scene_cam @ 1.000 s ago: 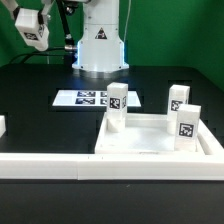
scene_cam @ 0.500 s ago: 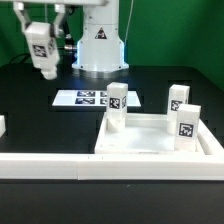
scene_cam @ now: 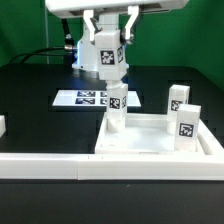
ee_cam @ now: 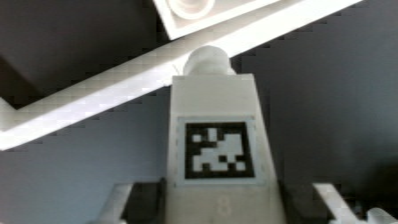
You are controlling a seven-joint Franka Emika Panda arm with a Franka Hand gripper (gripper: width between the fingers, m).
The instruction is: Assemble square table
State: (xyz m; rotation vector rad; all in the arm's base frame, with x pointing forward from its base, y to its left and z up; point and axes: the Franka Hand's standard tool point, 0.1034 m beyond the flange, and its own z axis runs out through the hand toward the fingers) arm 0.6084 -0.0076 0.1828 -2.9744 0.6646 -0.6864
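matt white plastic leg [ee_cam: 217,120], top [scene_cam: 150,140]

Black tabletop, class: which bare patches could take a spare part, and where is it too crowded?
The black tabletop is bare on the exterior view's left, between the flat white marker board and the long white border rail. It is crowded around the white square tray-like tabletop, where the white tagged block legs stand and the gripper holds another leg.

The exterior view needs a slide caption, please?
End effector carries a tagged leg above the table top.
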